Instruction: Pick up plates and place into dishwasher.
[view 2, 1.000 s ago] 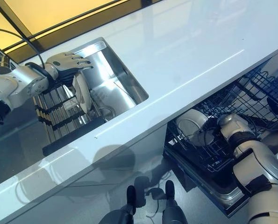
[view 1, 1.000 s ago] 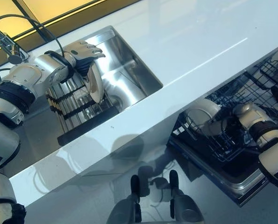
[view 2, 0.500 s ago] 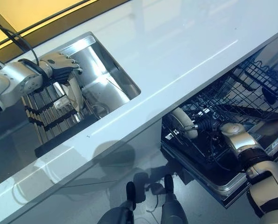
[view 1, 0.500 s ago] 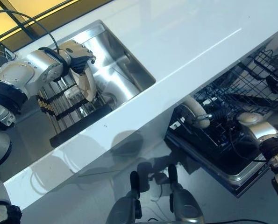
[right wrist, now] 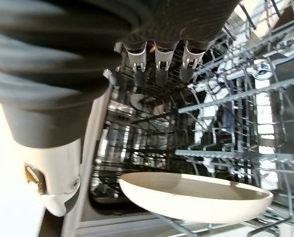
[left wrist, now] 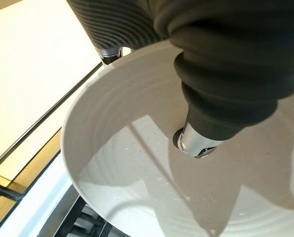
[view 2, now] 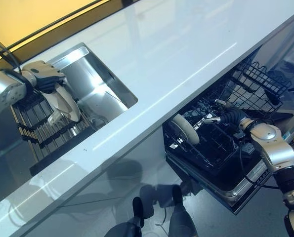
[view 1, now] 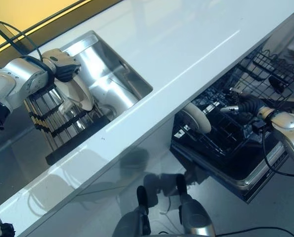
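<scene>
Left hand [view 1: 63, 66], upper left, grasps round white ceramic plate [view 1: 77, 94] over black dish rack [view 1: 63, 123]. Right hand [view 1: 245, 104], fingers released, above black wire dishwasher basket [view 1: 221, 133], which holds a second white plate [view 1: 196, 120].

plate [view 1: 76, 94] in sink rack [view 1: 58, 118], plate [view 1: 194, 120] in dishwasher rack [view 1: 226, 133]

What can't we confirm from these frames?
- Left hand: fingers behind the plate in the eye views, behind its rim in the left wrist view; grip unclear.
- Plate in the dishwasher rack: its seating is hidden by the counter.
- Right hand: open, clear of it.
</scene>
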Controlling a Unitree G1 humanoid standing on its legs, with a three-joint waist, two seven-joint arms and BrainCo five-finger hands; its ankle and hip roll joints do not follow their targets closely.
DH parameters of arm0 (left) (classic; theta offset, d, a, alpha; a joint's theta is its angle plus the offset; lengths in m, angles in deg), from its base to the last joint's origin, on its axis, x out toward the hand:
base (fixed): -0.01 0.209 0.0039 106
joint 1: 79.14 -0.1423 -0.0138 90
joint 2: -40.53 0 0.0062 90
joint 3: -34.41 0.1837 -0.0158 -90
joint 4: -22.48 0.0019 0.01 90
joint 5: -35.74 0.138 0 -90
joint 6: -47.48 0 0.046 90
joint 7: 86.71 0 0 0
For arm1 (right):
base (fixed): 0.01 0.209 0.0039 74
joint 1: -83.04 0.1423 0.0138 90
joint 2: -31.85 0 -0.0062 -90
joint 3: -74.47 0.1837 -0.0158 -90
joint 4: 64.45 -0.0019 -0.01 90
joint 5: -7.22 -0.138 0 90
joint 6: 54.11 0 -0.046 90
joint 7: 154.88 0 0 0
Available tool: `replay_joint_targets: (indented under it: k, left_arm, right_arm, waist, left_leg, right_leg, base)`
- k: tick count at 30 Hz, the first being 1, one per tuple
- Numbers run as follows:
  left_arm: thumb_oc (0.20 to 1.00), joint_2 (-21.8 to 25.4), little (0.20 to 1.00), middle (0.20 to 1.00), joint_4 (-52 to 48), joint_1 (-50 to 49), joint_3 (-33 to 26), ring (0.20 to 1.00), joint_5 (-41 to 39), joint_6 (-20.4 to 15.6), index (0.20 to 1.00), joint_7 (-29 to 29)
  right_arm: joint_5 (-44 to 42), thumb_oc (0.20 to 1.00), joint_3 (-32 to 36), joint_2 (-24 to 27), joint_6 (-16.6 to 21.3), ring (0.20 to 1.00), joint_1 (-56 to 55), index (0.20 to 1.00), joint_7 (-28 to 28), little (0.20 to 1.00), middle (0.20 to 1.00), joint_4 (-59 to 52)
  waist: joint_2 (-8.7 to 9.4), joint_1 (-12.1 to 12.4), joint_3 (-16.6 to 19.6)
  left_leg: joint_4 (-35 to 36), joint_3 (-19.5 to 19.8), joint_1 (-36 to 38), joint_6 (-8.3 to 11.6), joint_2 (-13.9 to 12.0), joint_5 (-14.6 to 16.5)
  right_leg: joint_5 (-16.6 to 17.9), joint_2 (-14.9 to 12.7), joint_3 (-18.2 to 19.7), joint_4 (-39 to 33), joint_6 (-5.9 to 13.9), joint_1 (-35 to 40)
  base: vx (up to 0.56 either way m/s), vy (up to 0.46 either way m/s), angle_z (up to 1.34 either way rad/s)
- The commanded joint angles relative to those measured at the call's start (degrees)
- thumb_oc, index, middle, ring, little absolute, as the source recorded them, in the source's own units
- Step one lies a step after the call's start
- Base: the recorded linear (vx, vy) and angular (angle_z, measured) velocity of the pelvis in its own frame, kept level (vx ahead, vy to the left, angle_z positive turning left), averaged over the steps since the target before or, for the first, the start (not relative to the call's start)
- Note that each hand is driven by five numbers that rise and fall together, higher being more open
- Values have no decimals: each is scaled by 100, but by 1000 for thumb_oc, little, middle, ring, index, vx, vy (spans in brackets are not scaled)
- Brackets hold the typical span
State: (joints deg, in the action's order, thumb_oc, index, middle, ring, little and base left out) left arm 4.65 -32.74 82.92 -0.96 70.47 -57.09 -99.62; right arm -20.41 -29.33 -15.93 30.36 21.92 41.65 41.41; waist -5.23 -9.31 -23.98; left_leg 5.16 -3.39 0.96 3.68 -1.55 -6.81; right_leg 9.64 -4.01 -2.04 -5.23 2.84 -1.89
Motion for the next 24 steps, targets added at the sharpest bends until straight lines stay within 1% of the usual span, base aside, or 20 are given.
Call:
replay_joint_targets:
  k: [1, 2, 4, 5, 7, 9, 11, 13, 16, 19, 21, 22, 23, 24]
  left_arm:
    - [200, 293, 200, 200, 194, -393, -500, 200, -345, 135, 200, 234]
    - [200, 303, 200, 200, 191, -461, -572, 200, -497, 226, 200, 362]
    - [200, 278, 200, 200, 261, -668, -837, 200, -955, 277, 200, 824]
    - [200, 246, 200, 200, 298, -786, -1015, 200, -1156, 293, 200, 963]
    - [200, 131, 200, 200, 390, -1120, -1497, 200, -1366, 236, 200, 1191]
    - [200, 86, 200, 200, 391, -1333, -1750, 200, -1436, 203, 200, 1323]
    - [200, 93, 200, 200, 399, -1542, -1987, 200, -1577, 77, 200, 1521]
    - [200, 96, 200, 200, 360, -1751, -2225, 200, -1646, -1, 200, 1838]
    - [200, 117, 200, 200, 298, -2063, -2517, 200, -1571, -190, 200, 2429]
    - [200, 122, 200, 200, 146, -2371, -2794, 200, -1737, -254, 200, 2961]
    - [200, 29, 200, 200, 74, -2638, -3082, 200, -2183, -402, 200, 3243]
    - [200, -90, 200, 200, 32, -2780, -3274, 200, -2493, -537, 200, 3339]
    - [200, -162, 200, 200, -26, -2868, -3392, 200, -2541, -557, 200, 3359]
    - [200, -285, 200, 200, -127, -2983, -3574, 200, -2727, -614, 200, 3403]
  right_arm:
    - [75, 1000, 457, 150, 487, 1000, -190, 1000, -184, 1000, 1000, -585]
    - [98, 1000, 496, 112, 505, 1000, -236, 1000, -227, 1000, 1000, -640]
    - [116, 1000, 597, 24, 590, 1000, -325, 1000, -295, 1000, 1000, -718]
    - [142, 1000, 650, -27, 631, 1000, -383, 1000, -321, 1000, 1000, -746]
    - [210, 1000, 793, -155, 708, 1000, -533, 1000, -335, 1000, 1000, -793]
    - [289, 1000, 843, -235, 781, 1000, -613, 1000, -383, 1000, 1000, -833]
    - [364, 1000, 878, -281, 774, 1000, -659, 1000, -387, 1000, 1000, -868]
    - [407, 1000, 859, -293, 737, 1000, -669, 1000, -390, 1000, 1000, -912]
    - [504, 1000, 853, -326, 819, 1000, -747, 1000, -430, 1000, 1000, -990]
    - [447, 1000, 841, -367, 859, 1000, -792, 1000, -459, 1000, 1000, -1098]
    - [386, 1000, 826, -416, 941, 1000, -794, 1000, -462, 1000, 1000, -1172]
    - [376, 1000, 815, -476, 1104, 1000, -766, 1000, -416, 1000, 1000, -1191]
    - [385, 1000, 803, -510, 1141, 1000, -748, 1000, -419, 1000, 1000, -1216]
    - [376, 1000, 793, -566, 1257, 1000, -721, 1000, -415, 1000, 1000, -1270]
  waist:
    - [262, 39, 352]
    - [253, 45, 407]
    - [241, 74, 538]
    - [238, 93, 600]
    - [236, 138, 735]
    - [225, 155, 813]
    - [233, 202, 967]
    - [231, 250, 1092]
    - [232, 297, 1226]
    - [265, 345, 1336]
    - [295, 381, 1398]
    - [320, 412, 1436]
    - [329, 420, 1450]
    - [353, 442, 1482]
  left_leg:
    - [-16, -98, 168, -143, 339, 496]
    - [-16, -98, 206, -143, 336, 505]
    - [-16, -100, 286, -147, 332, 527]
    - [-16, -103, 324, -150, 326, 541]
    - [-16, -110, 416, -159, 312, 572]
    - [-16, -102, 463, -160, 306, 592]
    - [-16, -83, 534, -157, 298, 622]
    - [-16, -68, 586, -159, 287, 650]
    - [-16, -43, 631, -165, 274, 673]
    - [-16, -15, 660, -164, 261, 691]
    - [-16, 5, 674, -165, 254, 704]
    - [-16, 16, 681, -165, 244, 709]
    - [-16, 23, 682, -165, 241, 712]
    - [-16, 37, 688, -163, 236, 718]
  right_leg:
    - [-225, -218, -235, 105, 397, 115]
    - [-242, -216, -242, 104, 397, 163]
    - [-281, -210, -271, 97, 395, 277]
    - [-309, -205, -279, 94, 390, 330]
    - [-361, -191, -294, 89, 379, 454]
    - [-392, -181, -302, 78, 371, 529]
    - [-433, -165, -297, 57, 365, 631]
    - [-473, -151, -293, 45, 353, 700]
    - [-512, -138, -291, 33, 342, 766]
    - [-536, -122, -284, 25, 334, 805]
    - [-557, -108, -283, 23, 325, 827]
    - [-568, -102, -290, 23, 318, 835]
    - [-577, -99, -291, 23, 316, 842]
    - [-590, -94, -293, 23, 314, 855]
  base:
    - [29, -45, -1]
    - [33, -46, -1]
    - [45, -53, 1]
    - [62, -63, 1]
    - [74, -77, 2]
    - [66, -71, 5]
    - [87, -68, 6]
    - [81, -51, 4]
    - [68, -41, -1]
    - [51, -42, 3]
    - [34, -36, 2]
    - [26, -36, 1]
    - [23, -42, 1]
    - [21, -36, 2]
